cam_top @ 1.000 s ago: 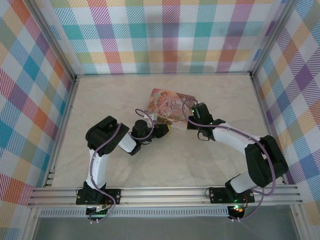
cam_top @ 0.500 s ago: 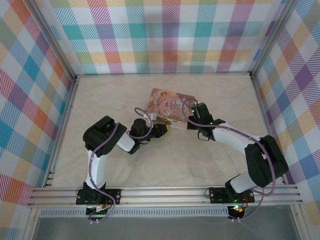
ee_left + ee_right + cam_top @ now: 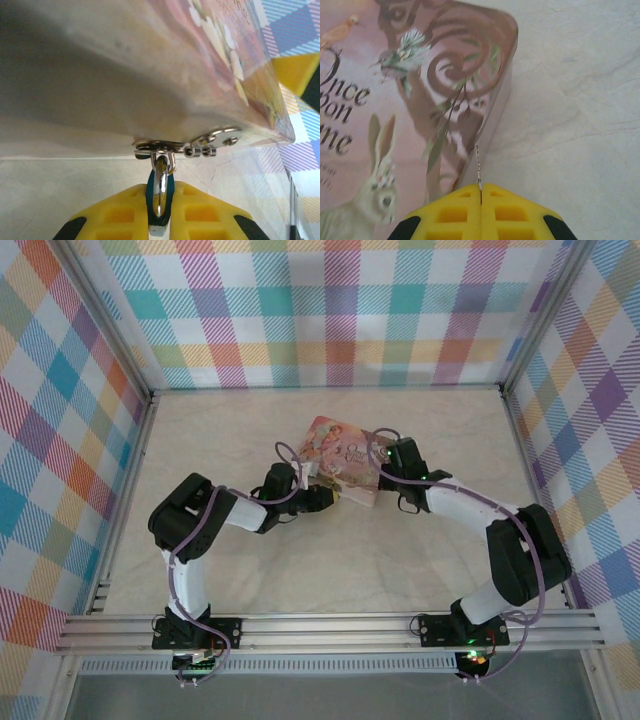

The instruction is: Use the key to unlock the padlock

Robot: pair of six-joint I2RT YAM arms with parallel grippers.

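From above, the pink tin [image 3: 342, 458] lay on the pale table [image 3: 220, 430] with a gripper at either side of it: the left gripper [image 3: 322, 498] at the tin's near-left edge and the right gripper [image 3: 384, 464] at its right end; the lock and key were too small to make out from there. In the left wrist view, the tin's side wall [image 3: 115, 85] ran overhead, with a silvery hasp [image 3: 167, 146] at its lower edge. The padlock [image 3: 160, 192] hung from that hasp, its shiny shackle threaded through the loop and its dark bluish body clamped between the left gripper's [image 3: 160, 222] yellow pads, which were closed on it just below the tin. In the right wrist view, the tin's lid [image 3: 415, 95], with its bird and rabbit picture, lay ahead and to the left. The right gripper [image 3: 481, 200] had its yellow pads pressed together on the key [image 3: 479, 167], a thin silvery sliver seen edge-on, pointing at the tin's near side wall.
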